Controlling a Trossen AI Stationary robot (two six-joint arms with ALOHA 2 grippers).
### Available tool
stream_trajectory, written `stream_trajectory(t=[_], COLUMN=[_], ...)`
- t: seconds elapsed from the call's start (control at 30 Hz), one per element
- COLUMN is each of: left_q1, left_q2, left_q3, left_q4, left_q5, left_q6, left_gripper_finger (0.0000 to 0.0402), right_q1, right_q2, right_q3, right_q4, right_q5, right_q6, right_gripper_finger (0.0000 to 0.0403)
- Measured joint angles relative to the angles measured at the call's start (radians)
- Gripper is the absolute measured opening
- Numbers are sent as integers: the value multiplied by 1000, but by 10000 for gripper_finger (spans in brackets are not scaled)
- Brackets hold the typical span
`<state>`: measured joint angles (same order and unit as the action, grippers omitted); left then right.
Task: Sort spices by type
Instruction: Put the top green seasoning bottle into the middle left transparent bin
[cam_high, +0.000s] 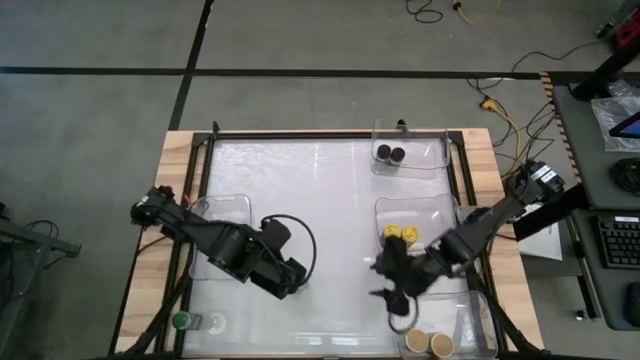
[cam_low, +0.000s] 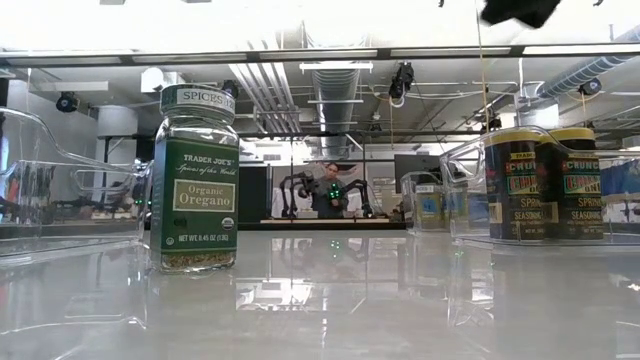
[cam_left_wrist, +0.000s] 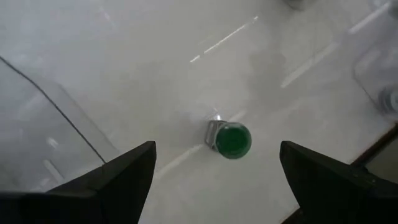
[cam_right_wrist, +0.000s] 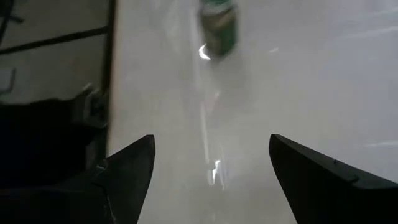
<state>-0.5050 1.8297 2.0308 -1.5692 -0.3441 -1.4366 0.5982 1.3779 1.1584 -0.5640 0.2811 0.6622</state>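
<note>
High view: green-lid jar (cam_high: 182, 321) stands upright near front-left table corner, apart from bins. My left gripper (cam_high: 293, 283) hovers mid-table, jaws wide, nothing held; jar lies forward-left of it. Left wrist view: green lid (cam_left_wrist: 233, 140) centred between my fingers, axis vertical. My right gripper (cam_high: 398, 290) spread, empty, farther off. Left arm nearer; judge it takes the jar.

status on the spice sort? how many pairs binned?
Done: black-lidded pair in the far bin, yellow-lidded pair in the middle right bin, tan-lidded pair in the near right bin. In hand: nothing; left gripper and right gripper are both open above the table. Left: a green-lidded oregano jar loose near the front-left edge; second green one not clearly placed.
</note>
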Motion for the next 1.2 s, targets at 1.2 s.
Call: stream_trajectory(t=[1.2], left_q1=[54], left_q2=[329], left_q3=[198], left_q4=[-2], left_q5=[212], left_q6=[240], left_gripper_finger=[327], right_q1=[242], right_q2=[121], right_q3=[0], right_q4=[83], right_q5=[7], right_q6=[-96], right_gripper_finger=[292])
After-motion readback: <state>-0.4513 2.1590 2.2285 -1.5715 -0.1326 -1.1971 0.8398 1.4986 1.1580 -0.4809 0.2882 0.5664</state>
